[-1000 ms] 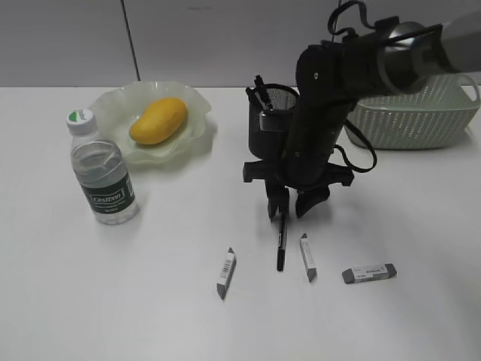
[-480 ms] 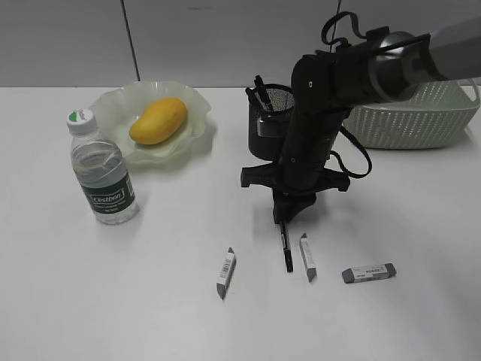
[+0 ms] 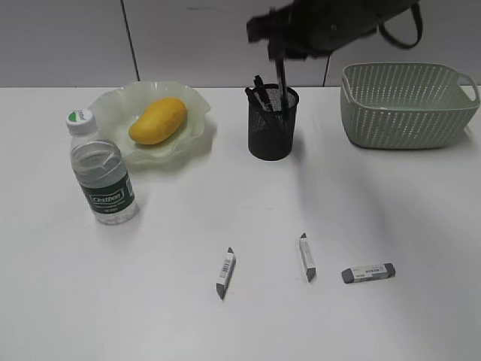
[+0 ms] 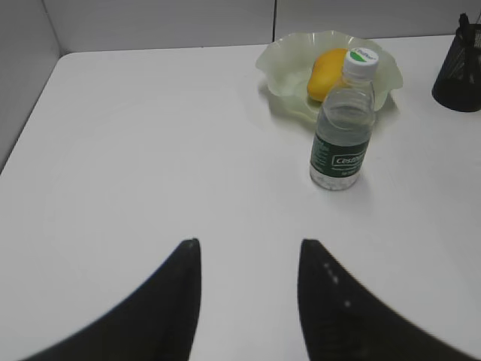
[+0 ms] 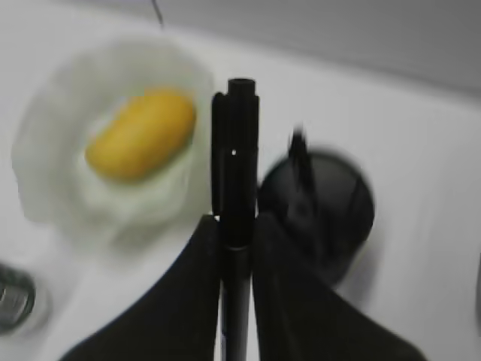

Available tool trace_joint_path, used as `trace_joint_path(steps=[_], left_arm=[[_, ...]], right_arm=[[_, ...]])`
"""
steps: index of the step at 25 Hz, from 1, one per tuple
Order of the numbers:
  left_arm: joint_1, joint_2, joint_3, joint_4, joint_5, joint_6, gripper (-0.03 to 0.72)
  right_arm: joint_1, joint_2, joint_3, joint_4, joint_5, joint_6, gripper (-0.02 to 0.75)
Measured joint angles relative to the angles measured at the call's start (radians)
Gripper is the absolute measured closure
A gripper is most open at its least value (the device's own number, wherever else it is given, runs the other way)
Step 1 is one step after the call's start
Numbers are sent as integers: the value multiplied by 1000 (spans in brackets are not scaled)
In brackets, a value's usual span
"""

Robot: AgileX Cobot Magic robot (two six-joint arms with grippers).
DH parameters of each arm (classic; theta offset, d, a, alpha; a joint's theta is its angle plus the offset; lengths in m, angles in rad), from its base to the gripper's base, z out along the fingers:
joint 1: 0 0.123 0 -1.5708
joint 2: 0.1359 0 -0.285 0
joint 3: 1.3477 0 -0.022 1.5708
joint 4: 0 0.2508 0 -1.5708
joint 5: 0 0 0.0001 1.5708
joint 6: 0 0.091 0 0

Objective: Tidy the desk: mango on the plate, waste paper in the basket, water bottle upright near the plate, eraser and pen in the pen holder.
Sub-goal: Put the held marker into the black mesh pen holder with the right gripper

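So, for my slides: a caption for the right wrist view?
Right gripper carries a black pen above the pen holder.

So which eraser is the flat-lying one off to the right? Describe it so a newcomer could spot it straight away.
Start at the green basket at the back right of the white desk and come straight toward the front edge. There lies a grey eraser with a white label. Unlike the two other erasers to its left, which point front to back, it lies nearly crosswise and sits farthest right.
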Motion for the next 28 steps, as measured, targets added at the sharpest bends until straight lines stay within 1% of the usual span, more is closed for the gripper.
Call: trace_joint_path(steps=[3,4,7,9,12,15,19,21,23,25,27,28], left_arm=[[0,0,0,0,0,0,369],[0,0,0,0,0,0,369],[0,0,0,0,0,0,369],[0,0,0,0,0,0,369],[0,0,0,0,0,0,369],[0,0,0,0,0,0,369],[0,0,0,0,0,0,369],[0,0,0,0,0,0,369],[0,0,0,0,0,0,369],[0,0,0,0,0,0,369],[0,0,0,0,0,0,369],[0,0,0,0,0,0,369]], right_arm=[[-25,-8,78,-131,-357,-4,638],[-36,10,95,-150,-466,-14,638],[-67,110,110,-134,-682,-57,638],[-89,180,112,-75,-749,-89,638],[-112,259,115,-36,-815,-112,638],[-118,321,117,-25,-874,-125,638],[-118,357,119,-25,-872,-128,636],[-118,358,120,-25,-842,-129,587],[-118,358,120,-25,-829,-129,475],[-118,345,121,-25,-786,-129,325],[-118,301,121,-25,-705,-130,217],[-118,271,121,-25,-638,-130,189]])
